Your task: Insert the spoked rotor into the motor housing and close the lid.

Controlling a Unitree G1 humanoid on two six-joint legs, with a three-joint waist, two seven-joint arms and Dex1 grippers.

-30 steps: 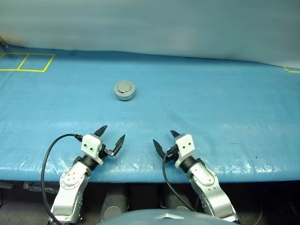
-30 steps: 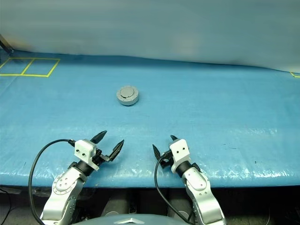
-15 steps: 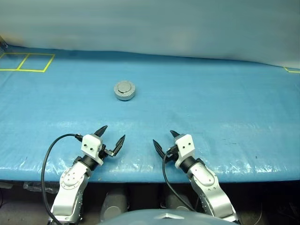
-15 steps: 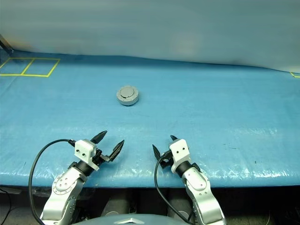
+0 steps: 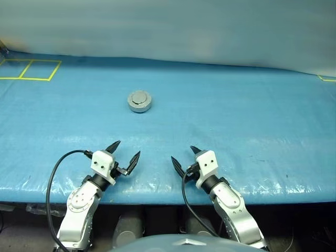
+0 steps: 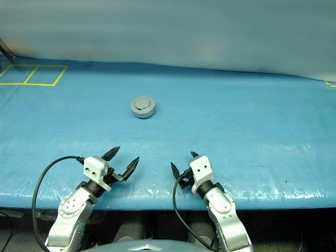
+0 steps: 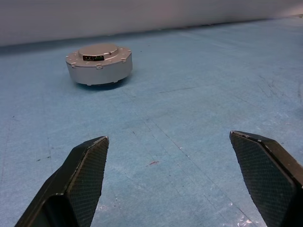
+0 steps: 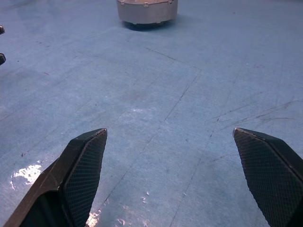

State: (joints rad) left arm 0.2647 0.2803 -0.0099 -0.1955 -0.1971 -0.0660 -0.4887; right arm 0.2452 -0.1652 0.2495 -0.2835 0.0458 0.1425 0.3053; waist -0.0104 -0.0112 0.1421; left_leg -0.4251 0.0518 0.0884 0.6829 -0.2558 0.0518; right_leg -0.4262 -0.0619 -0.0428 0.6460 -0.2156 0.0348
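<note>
Housing (image 5: pixel 139 101) sits closed at 11 o'clock on the worktop (image 5: pixel 236 121), lid (image 7: pixel 98 49) down. Left pincer (image 5: pixel 123 156) and right pincer (image 5: pixel 184 159) both wide, empty, well apart from it. Likely heavy, rigid, smooth metal; grip across the side wall

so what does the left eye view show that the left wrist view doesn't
Left eye view adds: the right gripper, open, the yellow tape squares at the table's far left, and the housing seen from above. Left wrist view adds: the housing's side wall and the left fingers' textured pads close up. Both: the housing with its lid shut, the blue table, and the left gripper, open.
</note>
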